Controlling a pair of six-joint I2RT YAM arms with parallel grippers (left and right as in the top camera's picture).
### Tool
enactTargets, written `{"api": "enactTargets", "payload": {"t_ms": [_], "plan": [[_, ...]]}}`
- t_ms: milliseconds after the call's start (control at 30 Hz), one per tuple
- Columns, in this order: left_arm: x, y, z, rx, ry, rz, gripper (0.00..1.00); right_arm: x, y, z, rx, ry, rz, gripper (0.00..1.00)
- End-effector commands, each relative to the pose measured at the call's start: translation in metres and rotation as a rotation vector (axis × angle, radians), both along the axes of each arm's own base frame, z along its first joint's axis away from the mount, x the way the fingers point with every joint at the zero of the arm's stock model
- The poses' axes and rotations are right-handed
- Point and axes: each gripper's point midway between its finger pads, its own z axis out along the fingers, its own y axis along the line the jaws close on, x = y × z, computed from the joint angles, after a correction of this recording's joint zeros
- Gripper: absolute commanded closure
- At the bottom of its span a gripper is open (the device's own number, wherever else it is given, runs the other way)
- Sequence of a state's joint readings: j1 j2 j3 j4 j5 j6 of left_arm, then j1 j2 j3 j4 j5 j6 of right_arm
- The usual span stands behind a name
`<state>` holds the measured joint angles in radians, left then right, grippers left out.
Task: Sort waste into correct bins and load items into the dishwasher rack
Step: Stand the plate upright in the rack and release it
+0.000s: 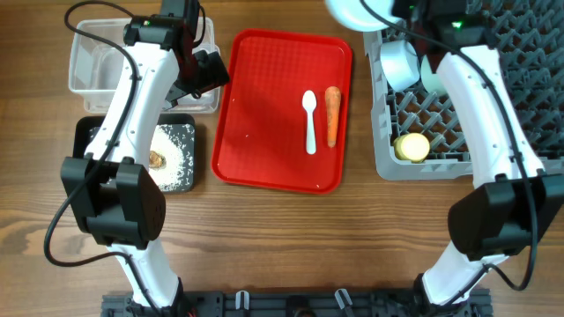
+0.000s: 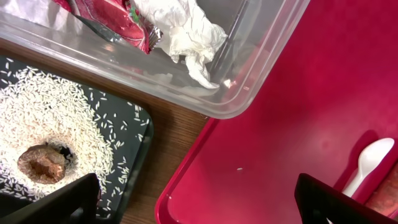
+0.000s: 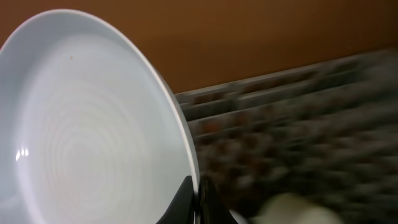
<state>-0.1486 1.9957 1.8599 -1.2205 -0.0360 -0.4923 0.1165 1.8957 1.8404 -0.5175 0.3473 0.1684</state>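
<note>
The right gripper [image 3: 198,202] is pinching the rim of the light blue plate [image 3: 93,124], dark fingers [image 3: 184,198] closed tight on the edge, the plate standing on its side, and behind it the grey dishwasher rack [image 3: 298,149] is showing only as a blur. Overhead, that plate is hanging above the rack's far left corner, where two small bowls [image 1: 401,63] are sitting among the pegs, and the yellow cup [image 1: 411,146] is resting by the near left corner. The left gripper [image 2: 199,208] is hanging wide open, gripping nothing, hovering over the left edge of the red tray [image 2: 298,93], just beside the clear tub [image 2: 249,93]. Inside that tub the crumpled white napkin [image 2: 180,31] is lying against the red wrapper [image 2: 112,15]. The black tray [image 2: 140,155] is carrying scattered rice grains [image 2: 56,118] with the brown food lump [image 2: 42,163] sitting among them. On the red tray the white spoon [image 1: 309,119] and the carrot [image 1: 332,114] are lying side by side, close but apart.
</note>
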Motion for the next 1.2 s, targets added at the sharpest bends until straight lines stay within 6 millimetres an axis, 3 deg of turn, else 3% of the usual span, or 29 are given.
{"api": "enactTargets", "payload": {"t_ms": [0, 100, 267, 500, 700, 1067, 1167], "plan": [[0.001, -0.001, -0.002, -0.003, 0.003, 0.008, 0.0, -0.033, -0.087, 0.033, -0.464, 0.097, -0.282, 0.96], [0.001, -0.001, -0.002, -0.003, 0.003, 0.008, 0.0, -0.047, -0.122, 0.043, -0.595, 0.165, -0.374, 0.96], [0.001, -0.001, -0.002, -0.003, 0.003, 0.008, 0.0, -0.055, -0.161, 0.046, -0.578, 0.166, -0.446, 0.96], [0.001, -0.001, -0.002, -0.003, 0.003, 0.008, 0.0, -0.073, -0.226, 0.037, -0.646, 0.297, -0.456, 0.96], [0.001, -0.001, -0.002, -0.003, 0.003, 0.008, 0.0, -0.061, -0.234, 0.023, -0.702, 0.368, -0.297, 0.96], [0.001, -0.002, -0.002, -0.003, 0.003, 0.006, 0.0, -0.032, -0.227, -0.051, -0.704, 0.498, -0.121, 0.96], [0.001, -0.002, -0.002, -0.002, 0.003, 0.006, 0.0, -0.028, -0.223, -0.06, -0.691, 0.503, -0.095, 0.96]]}}
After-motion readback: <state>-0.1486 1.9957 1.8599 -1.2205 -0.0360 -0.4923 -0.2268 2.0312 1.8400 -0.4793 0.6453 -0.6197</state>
